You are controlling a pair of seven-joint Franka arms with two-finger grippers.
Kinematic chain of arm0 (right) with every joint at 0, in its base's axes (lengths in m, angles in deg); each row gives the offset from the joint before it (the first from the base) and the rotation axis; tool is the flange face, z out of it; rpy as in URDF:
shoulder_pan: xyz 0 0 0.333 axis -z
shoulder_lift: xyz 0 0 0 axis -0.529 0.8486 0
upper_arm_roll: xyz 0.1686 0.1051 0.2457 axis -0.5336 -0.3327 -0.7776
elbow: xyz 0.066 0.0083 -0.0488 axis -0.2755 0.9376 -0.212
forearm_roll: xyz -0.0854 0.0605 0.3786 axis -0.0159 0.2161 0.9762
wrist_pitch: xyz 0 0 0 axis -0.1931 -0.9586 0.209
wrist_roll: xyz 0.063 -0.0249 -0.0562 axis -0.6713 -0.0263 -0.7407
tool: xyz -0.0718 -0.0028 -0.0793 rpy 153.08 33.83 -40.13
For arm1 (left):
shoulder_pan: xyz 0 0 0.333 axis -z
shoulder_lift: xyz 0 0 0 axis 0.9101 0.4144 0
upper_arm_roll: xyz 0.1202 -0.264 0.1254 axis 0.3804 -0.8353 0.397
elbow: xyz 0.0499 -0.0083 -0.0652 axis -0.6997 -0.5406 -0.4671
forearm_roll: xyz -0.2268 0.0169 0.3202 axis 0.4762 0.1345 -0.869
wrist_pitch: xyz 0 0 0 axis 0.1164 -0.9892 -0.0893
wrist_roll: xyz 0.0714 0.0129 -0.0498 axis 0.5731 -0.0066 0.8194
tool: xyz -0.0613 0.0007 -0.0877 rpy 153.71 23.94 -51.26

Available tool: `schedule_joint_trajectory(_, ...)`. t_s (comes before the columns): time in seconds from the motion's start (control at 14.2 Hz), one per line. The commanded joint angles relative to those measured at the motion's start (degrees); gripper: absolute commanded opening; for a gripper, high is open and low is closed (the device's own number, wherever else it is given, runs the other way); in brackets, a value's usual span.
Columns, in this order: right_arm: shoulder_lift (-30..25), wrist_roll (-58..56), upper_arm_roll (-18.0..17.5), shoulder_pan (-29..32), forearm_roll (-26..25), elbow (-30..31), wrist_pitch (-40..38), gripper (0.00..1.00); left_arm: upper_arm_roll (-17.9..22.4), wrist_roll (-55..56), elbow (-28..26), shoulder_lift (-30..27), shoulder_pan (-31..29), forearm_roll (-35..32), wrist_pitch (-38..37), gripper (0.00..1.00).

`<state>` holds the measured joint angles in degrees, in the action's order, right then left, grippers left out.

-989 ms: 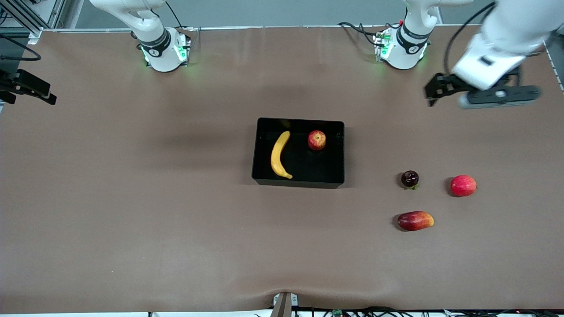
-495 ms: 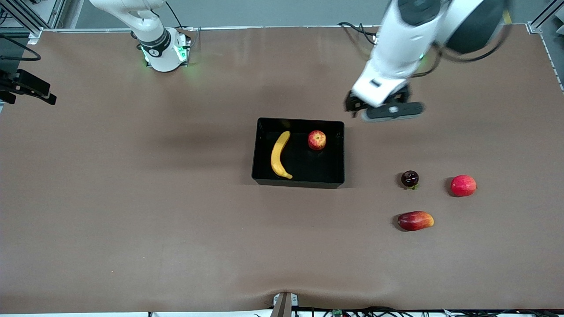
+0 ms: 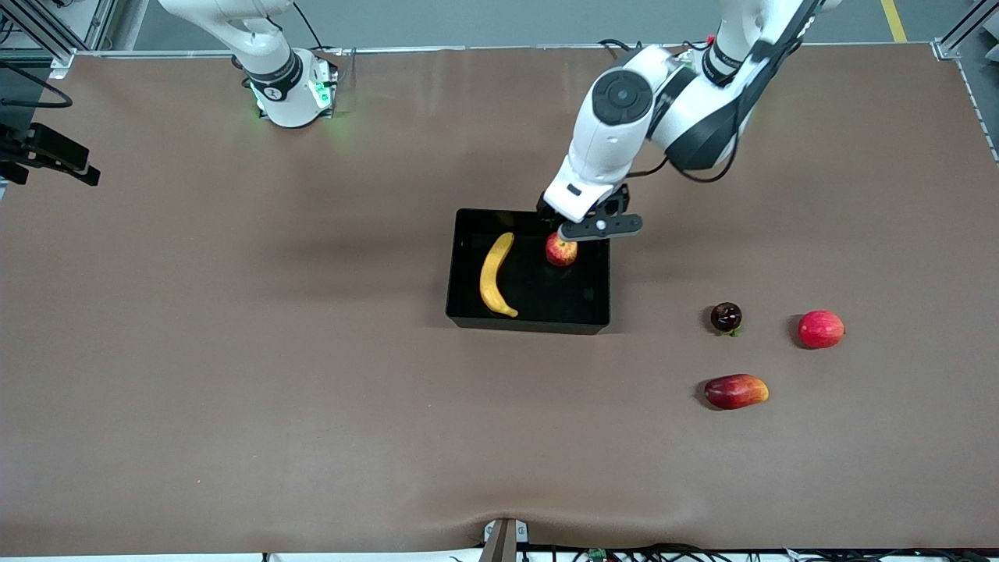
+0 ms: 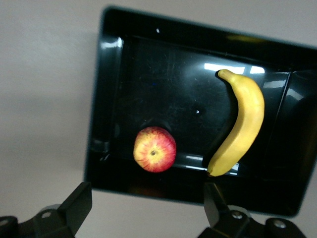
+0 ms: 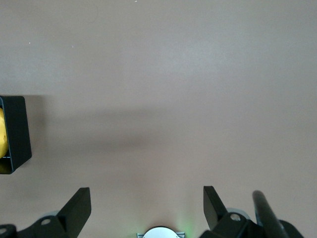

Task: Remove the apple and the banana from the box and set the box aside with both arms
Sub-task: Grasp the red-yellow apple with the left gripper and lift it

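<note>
Flanking box (image 3: 528, 316), dark cherry (image 3: 726, 316), red mango (image 3: 735, 391)

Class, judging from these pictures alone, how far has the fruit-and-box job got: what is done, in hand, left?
Done: nothing; the apple and banana lie in the box. In hand: the left end effector, open and empty, hangs over the box's edge by the apple. The right end effector waits open over bare table. Left: lifting out both fruits, then shifting the box with both arms.
</note>
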<state>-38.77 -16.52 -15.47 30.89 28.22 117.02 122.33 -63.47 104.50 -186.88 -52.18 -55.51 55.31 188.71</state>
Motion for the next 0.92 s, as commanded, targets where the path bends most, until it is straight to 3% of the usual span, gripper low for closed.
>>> schedule_joint_trajectory(0.0,-0.8,-0.5,-0.7,1.2,1.0,0.6,-0.1,1.0,-0.2,2.6,-0.6,4.6,1.2,-5.3,3.3,1.0)
schedule_joint_trajectory(0.42,-0.8,-0.5,-0.7,1.2,1.0,0.6,-0.1,1.0,-0.2,12.4,-0.4,15.4,2.6,-15.3,9.7,1.0)
schedule_joint_trajectory(0.78,-0.8,-0.5,-0.7,1.2,1.0,0.6,-0.1,1.0,-0.2,16.3,-0.5,19.6,3.1,-21.5,11.2,1.0)
schedule_joint_trajectory(0.85,-0.8,-0.5,-0.7,1.2,1.0,0.6,-0.1,1.0,-0.2,16.3,-0.5,19.8,3.1,-21.6,11.2,0.77)
